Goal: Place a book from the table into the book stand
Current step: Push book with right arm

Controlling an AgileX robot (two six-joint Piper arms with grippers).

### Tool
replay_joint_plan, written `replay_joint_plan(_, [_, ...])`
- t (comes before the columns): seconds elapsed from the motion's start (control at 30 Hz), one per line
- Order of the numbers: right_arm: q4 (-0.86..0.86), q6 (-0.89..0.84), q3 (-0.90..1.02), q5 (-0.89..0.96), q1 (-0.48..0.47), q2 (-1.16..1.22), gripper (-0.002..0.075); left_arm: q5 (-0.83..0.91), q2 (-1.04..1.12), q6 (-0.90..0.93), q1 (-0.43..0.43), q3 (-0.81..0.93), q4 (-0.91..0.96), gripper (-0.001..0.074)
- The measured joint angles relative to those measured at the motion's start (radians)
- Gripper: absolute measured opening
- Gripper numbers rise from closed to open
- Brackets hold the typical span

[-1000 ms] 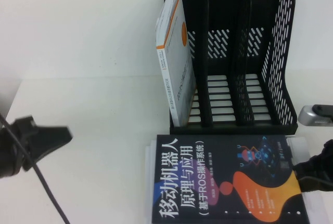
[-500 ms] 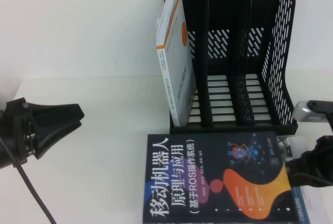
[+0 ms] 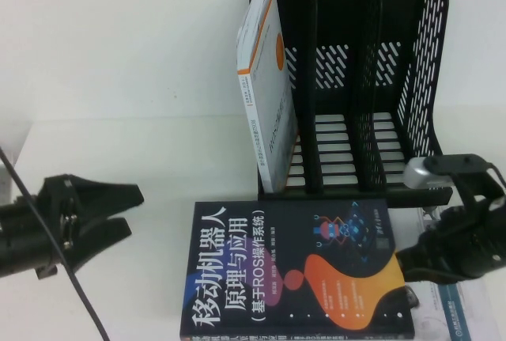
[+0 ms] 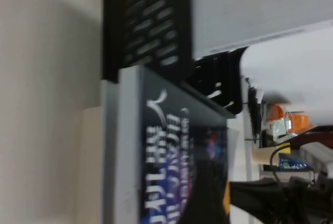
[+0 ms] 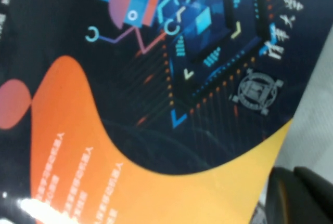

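The dark navy paperback book carries a large white title on its cover, 移动机器人原理与应用, with a smaller line beneath in brackets, (基于ROS操作系统). A round white seal and small white characters sit near the cover's corner, too small to read. The white upright book's spine print is illegible.

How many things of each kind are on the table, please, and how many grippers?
Books: 3 - navy book, white book with orange stripe standing in the stand's leftmost slot, white book under the navy one.
Book stand: 1.
Grippers: 2 - left gripper open, left of the navy book; right gripper at that book's right edge.
Total: 6.
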Motion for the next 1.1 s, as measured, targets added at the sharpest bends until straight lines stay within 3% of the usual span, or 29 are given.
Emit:
replay_joint_plan(0.23, [0.003, 0.0, -0.102, 0.057, 0.0, 0.097, -0.0003, 0.024, 0.149, 0.069, 0.0, 0.0, 0.0, 0.0503])
replay_joint_plan(0.47, [0.006, 0.0, -0.137, 0.079, 0.0, 0.126, -0.0003, 0.071, 0.294, 0.093, 0.0, 0.0, -0.017, 0.0598])
replay_joint_plan(0.7, [0.008, 0.0, -0.145, 0.088, 0.0, 0.135, -0.0003, 0.076, 0.351, 0.109, -0.003, -0.002, -0.059, 0.0615])
replay_joint_plan(1.1, [0.013, -0.008, -0.145, 0.095, -0.002, 0.136, -0.0003, -0.027, 0.367, 0.149, -0.213, -0.006, -0.126, 0.0616])
